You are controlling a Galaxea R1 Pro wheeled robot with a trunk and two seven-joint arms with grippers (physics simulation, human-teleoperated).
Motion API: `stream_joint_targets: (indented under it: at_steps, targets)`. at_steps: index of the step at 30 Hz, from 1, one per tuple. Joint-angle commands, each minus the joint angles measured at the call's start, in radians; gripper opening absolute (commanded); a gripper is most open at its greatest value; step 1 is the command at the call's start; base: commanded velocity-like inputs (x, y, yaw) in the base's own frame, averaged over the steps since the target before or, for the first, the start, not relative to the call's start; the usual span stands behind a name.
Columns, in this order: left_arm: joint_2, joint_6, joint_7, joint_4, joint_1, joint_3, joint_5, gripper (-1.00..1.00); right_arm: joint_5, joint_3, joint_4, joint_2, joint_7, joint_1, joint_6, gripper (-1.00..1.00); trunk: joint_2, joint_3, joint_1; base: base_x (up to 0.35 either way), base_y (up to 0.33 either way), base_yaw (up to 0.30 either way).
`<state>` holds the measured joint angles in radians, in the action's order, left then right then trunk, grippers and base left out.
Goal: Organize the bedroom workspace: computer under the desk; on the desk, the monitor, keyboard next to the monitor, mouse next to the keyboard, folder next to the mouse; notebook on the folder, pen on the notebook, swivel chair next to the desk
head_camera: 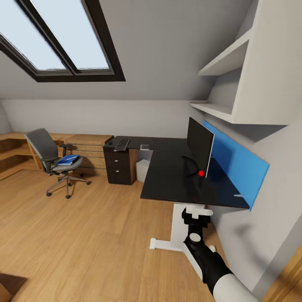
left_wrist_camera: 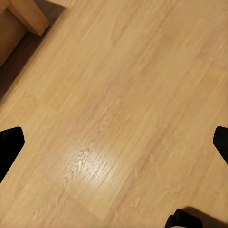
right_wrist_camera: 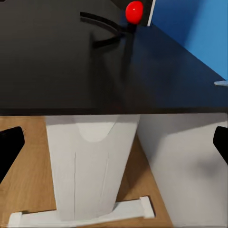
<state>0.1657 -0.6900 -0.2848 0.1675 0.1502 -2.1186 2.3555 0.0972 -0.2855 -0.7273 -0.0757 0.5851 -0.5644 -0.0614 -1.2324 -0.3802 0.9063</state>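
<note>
Folder on swivel chair at 10 o'clock; drive there squarely. Right pincer and left pincer both spread wide, empty.

Attic bedroom-study: sloped grey ceiling, dark-framed skylight at 11 o'clock, long black glossy L-shaped desk at 1 o'clock, wood plank floor.

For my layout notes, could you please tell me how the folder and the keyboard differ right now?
The folder is bright blue and lies on the swivel chair's seat, away from the desk. The keyboard is dark-keyed and longer, and it already rests on the desk's far wing above the drawer unit. Both are flat, and no tool is holding either.
</note>
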Motion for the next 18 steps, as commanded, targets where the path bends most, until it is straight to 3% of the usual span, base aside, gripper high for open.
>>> stream_joint_targets:
  at_steps: [1, 7, 11, 18]
  targets:
    - [0.001, -0.005, -0.010, 0.004, 0.002, -0.008, 0.000, 1.00, 0.010, -0.004, 0.016, 0.001, -0.003, -0.001, -0.007, 1.00, -0.001, -0.001, 0.000, -0.011, 0.027, 0.000]
    - [0.000, -0.005, -0.011, 0.004, 0.002, -0.007, 0.001, 1.00, 0.011, -0.002, 0.119, 0.001, -0.018, 0.000, -0.022, 1.00, -0.001, -0.001, 0.000, -0.005, 0.011, 0.000]
    - [-0.001, -0.003, -0.011, 0.004, 0.002, -0.005, 0.001, 1.00, 0.011, -0.002, 0.235, -0.013, -0.030, 0.000, -0.090, 1.00, -0.001, -0.001, 0.000, -0.001, 0.002, 0.000]
    - [-0.016, 0.008, -0.012, 0.003, 0.002, -0.003, 0.001, 1.00, 0.012, 0.000, 0.455, -0.040, -0.047, 0.000, -0.206, 1.00, 0.048, 0.021, -0.027, 0.000, 0.000, 0.000]
